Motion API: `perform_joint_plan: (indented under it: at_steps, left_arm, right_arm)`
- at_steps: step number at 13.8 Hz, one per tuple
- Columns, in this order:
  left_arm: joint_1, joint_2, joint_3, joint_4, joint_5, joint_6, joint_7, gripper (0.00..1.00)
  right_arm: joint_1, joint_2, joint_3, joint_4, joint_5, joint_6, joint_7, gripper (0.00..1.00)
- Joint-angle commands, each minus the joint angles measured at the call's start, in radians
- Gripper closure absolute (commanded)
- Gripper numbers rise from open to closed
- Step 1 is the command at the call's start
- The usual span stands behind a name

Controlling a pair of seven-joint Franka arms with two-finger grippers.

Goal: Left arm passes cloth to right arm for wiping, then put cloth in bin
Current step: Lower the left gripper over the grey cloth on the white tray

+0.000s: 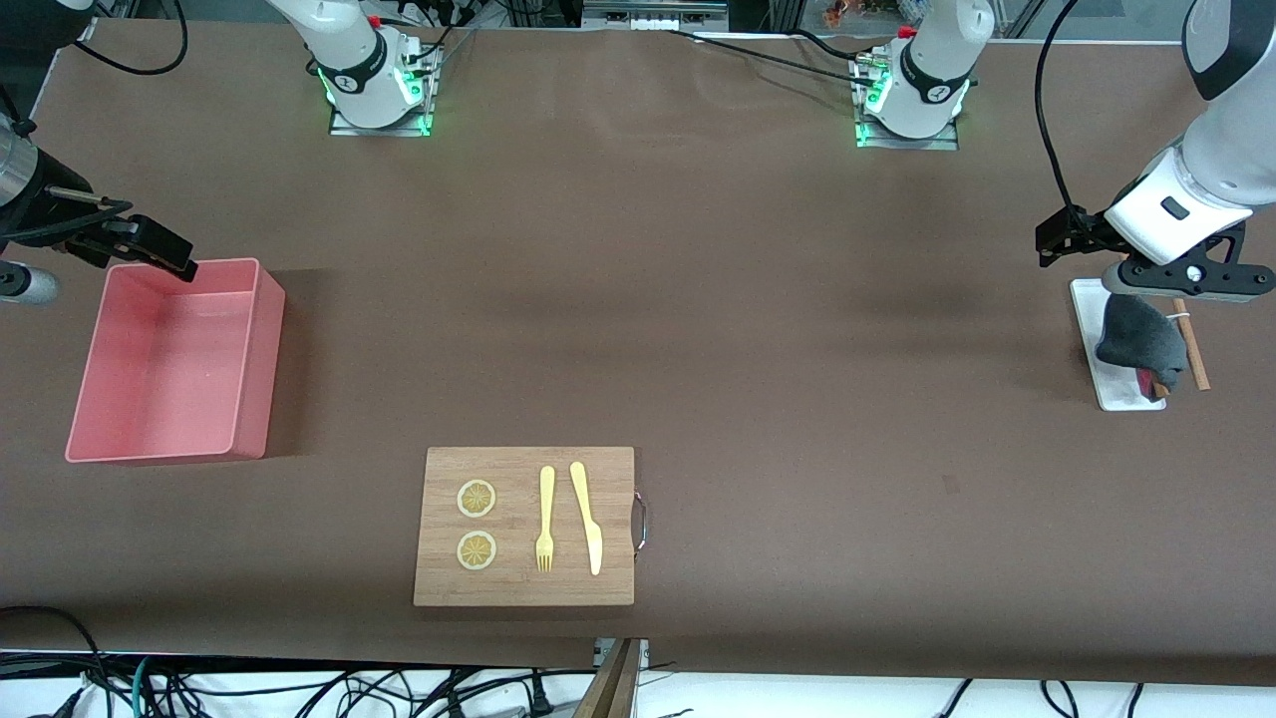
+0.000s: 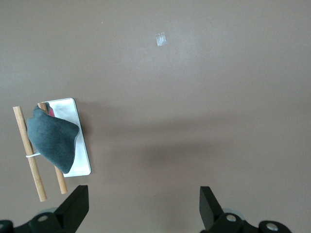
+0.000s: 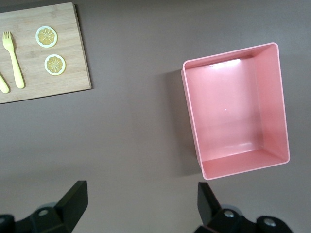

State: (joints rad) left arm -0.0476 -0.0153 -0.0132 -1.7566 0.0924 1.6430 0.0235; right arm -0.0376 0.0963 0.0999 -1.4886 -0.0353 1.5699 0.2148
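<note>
Lying heaped on the white tray (image 1: 1116, 389) at the left arm's end of the tabletop (image 1: 698, 299), at 3 o'clock: cloth (image 1: 1141, 344) | bin (image 1: 174, 364) at 9 o'clock holds nothing | left gripper (image 2: 143, 206) spread wide, clear of the cloth | right gripper (image 3: 138, 206) spread wide beside the bin.

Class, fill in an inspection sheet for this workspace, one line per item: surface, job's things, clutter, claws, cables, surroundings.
Surface: brown table cover, no spills seen.
Job's things: cloth lies on white tray; pink bin empty.
Clutter: wooden board with fork, knife, two lemon slices; wooden sticks beside the tray.
Claws: left claw open, over the table beside the cloth; right claw open, beside the bin.
Cables: bundles along the table edge.
Surroundings: equipment beyond the far edge of the table.
</note>
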Motion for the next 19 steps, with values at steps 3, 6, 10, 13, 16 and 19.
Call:
perform_joint_plan:
  at_steps: [3, 6, 10, 13, 16, 19]
  left_arm:
    - [0.014, -0.023, -0.01, -0.014, -0.013, 0.008, -0.019, 0.0]
    - [0.015, -0.023, -0.004, -0.014, -0.014, 0.005, -0.019, 0.0]
    - [0.034, -0.023, -0.004, -0.014, -0.013, -0.003, -0.017, 0.0]
    - [0.037, -0.019, -0.001, -0.012, -0.013, -0.002, -0.007, 0.0]
    - [0.052, -0.014, 0.001, -0.012, -0.013, 0.0, -0.005, 0.0]
    - [0.054, -0.011, 0.001, -0.007, -0.013, -0.002, -0.004, 0.0]
  right_arm:
    - [-0.008, 0.01, 0.003, 0.021, 0.003, -0.002, -0.023, 0.0]
    - [-0.01, 0.01, -0.003, 0.021, 0.003, -0.002, -0.028, 0.0]
    - [-0.01, 0.01, -0.008, 0.021, 0.005, -0.002, -0.052, 0.0]
    - [-0.008, 0.01, -0.008, 0.021, 0.006, -0.002, -0.052, 0.0]
    - [-0.01, 0.01, -0.008, 0.021, 0.008, -0.001, -0.052, 0.0]
    - [-0.01, 0.01, -0.006, 0.021, 0.009, -0.001, -0.052, 0.0]
